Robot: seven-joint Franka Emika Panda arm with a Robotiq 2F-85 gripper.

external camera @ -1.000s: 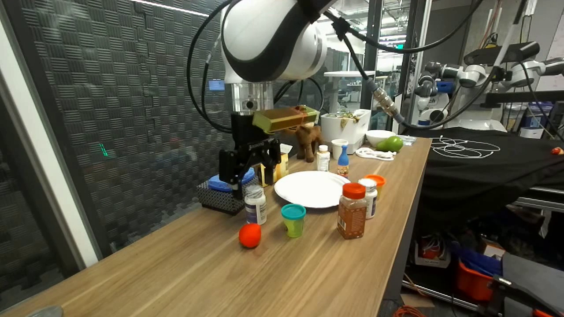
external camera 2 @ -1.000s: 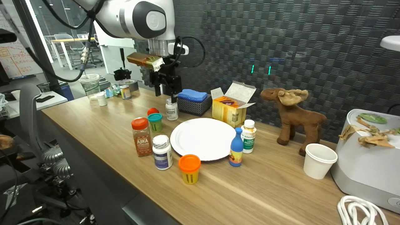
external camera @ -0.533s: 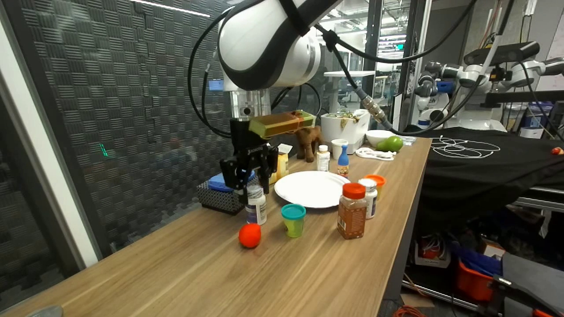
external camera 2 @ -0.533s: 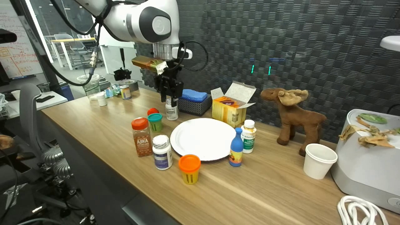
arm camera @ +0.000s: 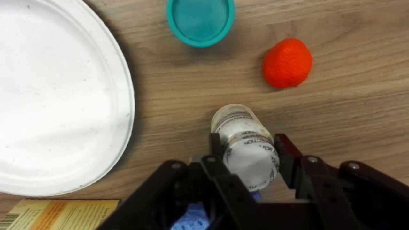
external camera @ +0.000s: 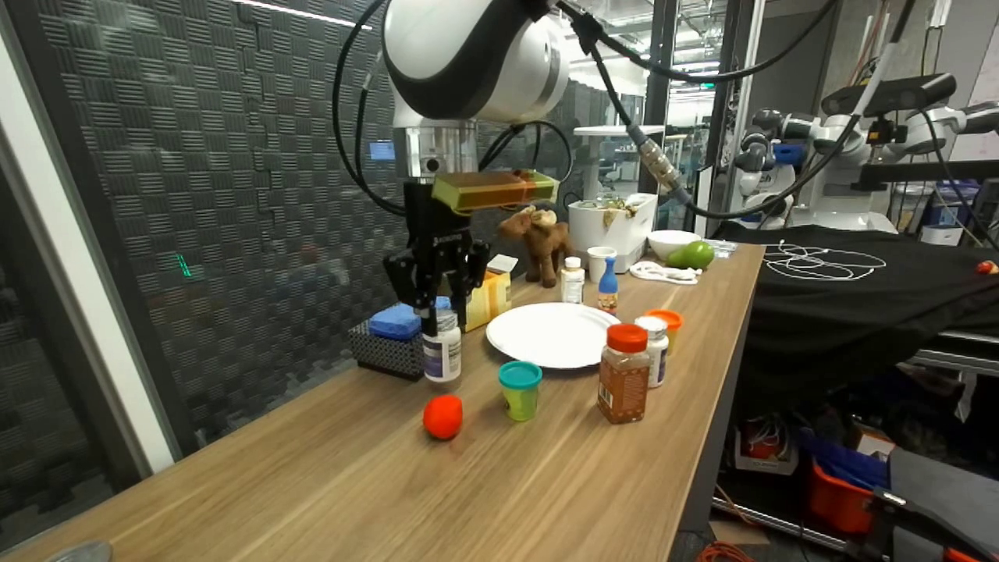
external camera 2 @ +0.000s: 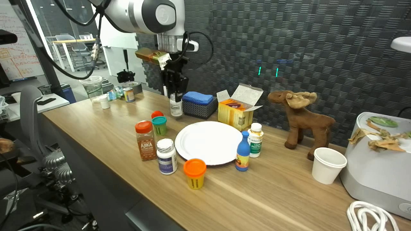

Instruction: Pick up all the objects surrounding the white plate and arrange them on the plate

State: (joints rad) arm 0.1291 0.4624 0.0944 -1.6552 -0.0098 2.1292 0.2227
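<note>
Awaiting all its objects, the plate is lying bare while the claw is gripping a bottle just above the table.

Beside my slightly blurred pincer, the brightly lit plate softly shades the tabletop along its rim.

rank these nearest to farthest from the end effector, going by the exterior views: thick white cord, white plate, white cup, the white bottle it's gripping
1. White bottle: held in the end effector.
2. White plate: lying flat, beyond the bottle.
3. White cup: upright, past the plate.
4. Thick white cord: coiled, beyond the cup, farthest off.
</note>
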